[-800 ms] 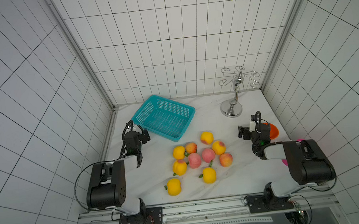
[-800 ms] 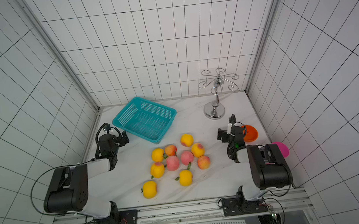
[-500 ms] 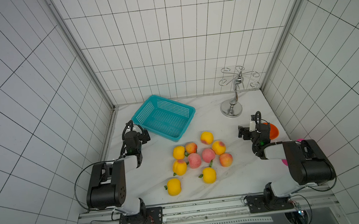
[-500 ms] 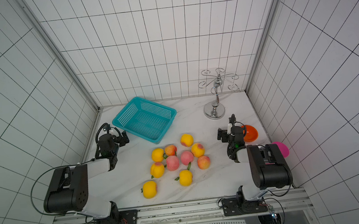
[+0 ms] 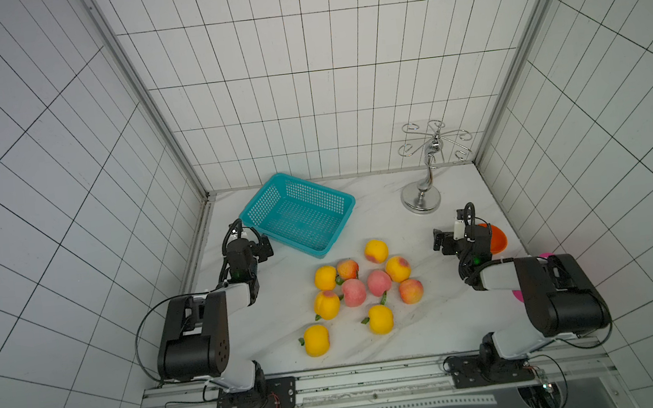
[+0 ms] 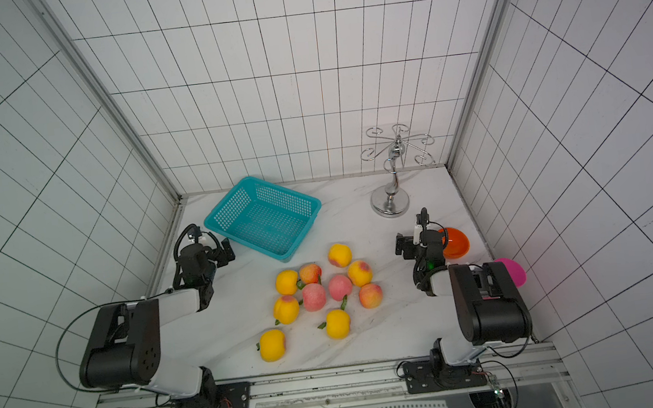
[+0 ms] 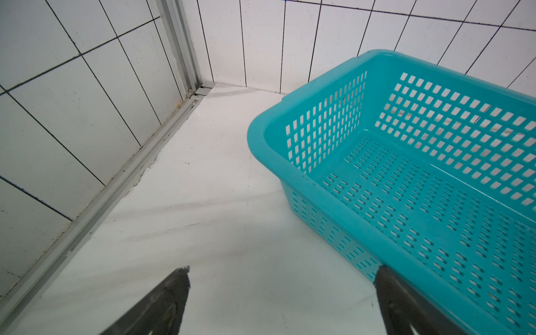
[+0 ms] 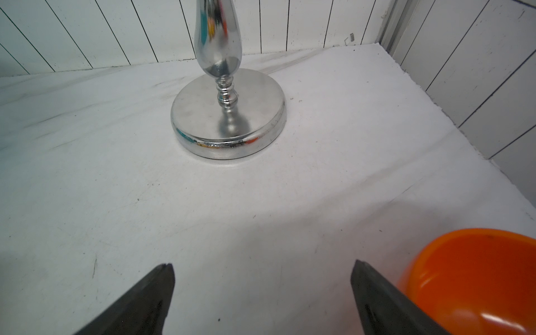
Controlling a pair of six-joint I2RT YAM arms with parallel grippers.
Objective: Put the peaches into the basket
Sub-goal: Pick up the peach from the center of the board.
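1. A metal stand (image 5: 421, 201) stands far right. An orange bowl (image 5: 497, 238) sits just beside the right gripper (image 8: 261, 264), and a pink bowl (image 6: 513, 271) is half hidden by that arm.
2. The basket (image 5: 266, 205), far left, is empty. Ten peaches (image 5: 379, 282) cluster mid-table.
3. Only the wrist views show the fingertips: the right gripper and the left gripper (image 7: 282, 269) are both spread wide and empty.

You're in a robot test cell: white gridded wall panels (image 5: 303, 90) box in a white marble-patterned tabletop (image 5: 434, 318), with black-and-white robot arms (image 5: 204, 323) bolted to an aluminium front rail (image 5: 378, 377).
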